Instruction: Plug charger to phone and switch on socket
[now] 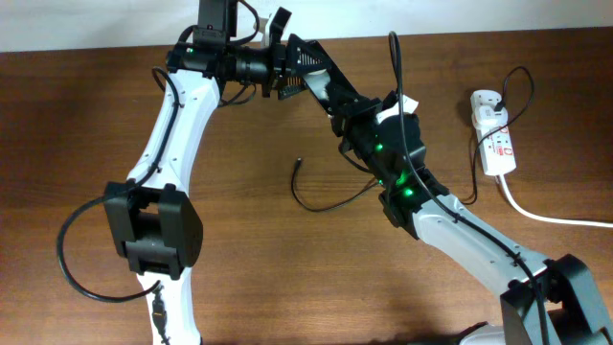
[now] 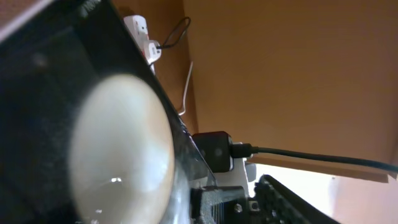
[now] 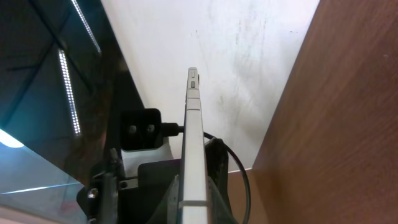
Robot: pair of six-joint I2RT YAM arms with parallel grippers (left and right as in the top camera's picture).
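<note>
Pinching the phone (image 3: 194, 124) edge-on, the right gripper (image 3: 193, 190) hangs beside the left gripper (image 1: 276, 59) at the table's (image 1: 77, 115) 12 o'clock. The left's jaws grip nothing. The charger (image 1: 300, 164) lies loose mid-table, with the socket (image 1: 495, 134) at 3 o'clock.

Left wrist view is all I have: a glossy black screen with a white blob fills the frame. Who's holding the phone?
Observer: Right wrist view shows the phone edge-on between the fingers of the right gripper, which is shut on it.
Operator: Charger in yet?
Observer: No. Overhead, the charger tip lies loose on the table, apart from the phone.
Operator: Socket?
Observer: Overhead, the socket lies out past the right arm, with neither gripper near it.
</note>
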